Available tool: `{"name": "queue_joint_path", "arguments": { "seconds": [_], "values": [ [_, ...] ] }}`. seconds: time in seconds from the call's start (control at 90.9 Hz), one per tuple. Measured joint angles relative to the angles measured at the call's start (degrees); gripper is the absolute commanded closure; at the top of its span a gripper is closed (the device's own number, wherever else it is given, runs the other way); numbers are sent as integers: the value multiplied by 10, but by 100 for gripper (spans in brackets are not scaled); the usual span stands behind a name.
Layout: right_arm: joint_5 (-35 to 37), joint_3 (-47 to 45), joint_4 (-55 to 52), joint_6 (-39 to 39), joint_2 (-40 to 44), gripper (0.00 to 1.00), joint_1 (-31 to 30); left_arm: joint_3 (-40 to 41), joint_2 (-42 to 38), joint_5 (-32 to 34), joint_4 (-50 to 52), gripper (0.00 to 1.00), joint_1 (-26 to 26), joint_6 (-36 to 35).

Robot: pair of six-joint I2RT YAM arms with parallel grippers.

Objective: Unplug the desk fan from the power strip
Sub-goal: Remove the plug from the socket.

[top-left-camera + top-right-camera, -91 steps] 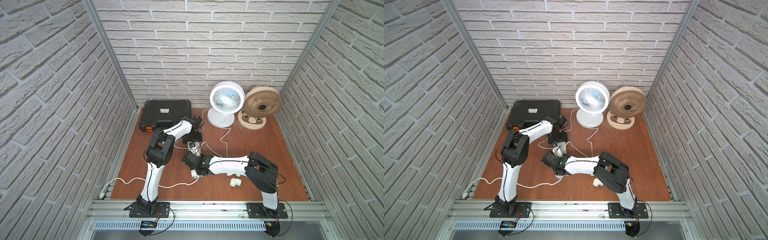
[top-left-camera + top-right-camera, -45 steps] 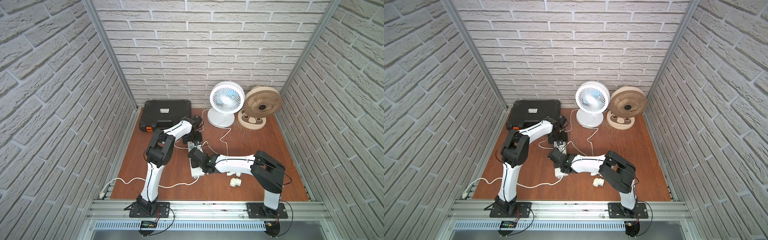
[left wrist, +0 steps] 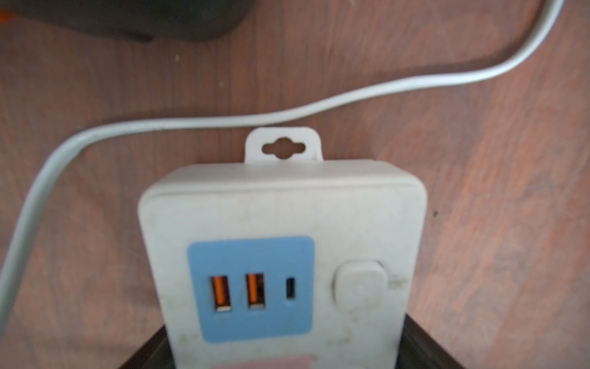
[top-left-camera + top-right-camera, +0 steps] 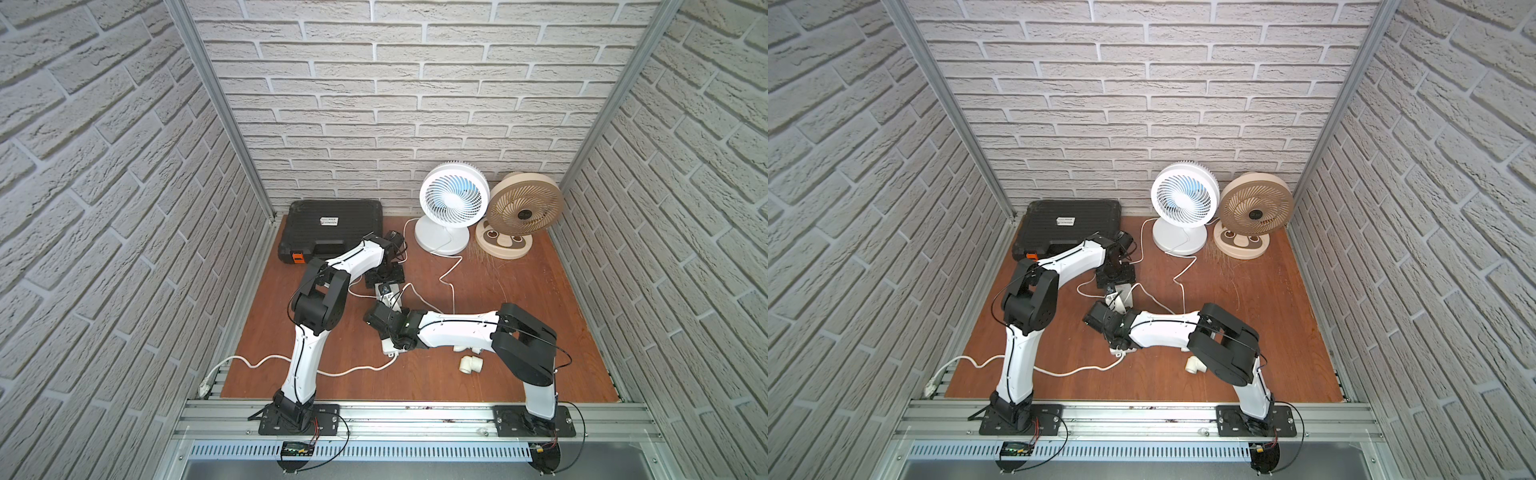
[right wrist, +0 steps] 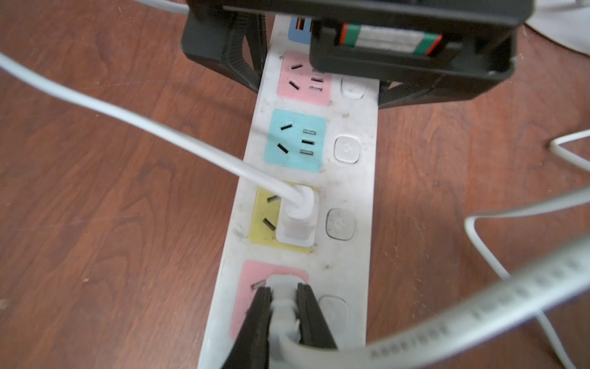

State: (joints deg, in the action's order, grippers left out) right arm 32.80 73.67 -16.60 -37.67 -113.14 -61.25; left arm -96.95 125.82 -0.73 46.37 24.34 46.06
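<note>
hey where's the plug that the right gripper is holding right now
In the right wrist view, the grey plug sits in the power strip's pink end socket, pinched by the right gripper, next to the white plug.

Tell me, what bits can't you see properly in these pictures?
- Power strip: in both top views the arms cover most of it.
- Grey plug: right wrist view's edge cuts off the right end effector shut on it.
- Whose fan that plug feeds: cords tangle, too thin.
- Left end effector: left wrist view shows only blurred dark corners.
</note>
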Motion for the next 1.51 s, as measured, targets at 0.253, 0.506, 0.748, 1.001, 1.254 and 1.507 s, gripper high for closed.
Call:
{"name": "queue_joint_path", "arguments": {
  "seconds": [0.253, 0.506, 0.748, 1.001, 1.254, 1.507],
  "values": [
    [3, 0, -1, 4, 0, 97, -1, 0, 0, -1, 0, 100, 0, 0],
    [-29, -26, 31, -12, 14, 98, 14, 0, 0, 0, 0, 100, 0, 0],
    [-95, -63, 75, -42, 40, 97, 40, 1, 0, 1, -1, 100, 1, 0],
    [-101, -65, 76, -50, 42, 97, 42, 3, -2, 1, -3, 100, 1, 0],
    [-80, -43, 47, -35, 33, 97, 29, 3, -2, 1, -3, 100, 2, 0],
    [5, 16, -21, -3, -7, 97, -2, 4, -2, -1, -3, 100, 3, 0]
  ]
}}
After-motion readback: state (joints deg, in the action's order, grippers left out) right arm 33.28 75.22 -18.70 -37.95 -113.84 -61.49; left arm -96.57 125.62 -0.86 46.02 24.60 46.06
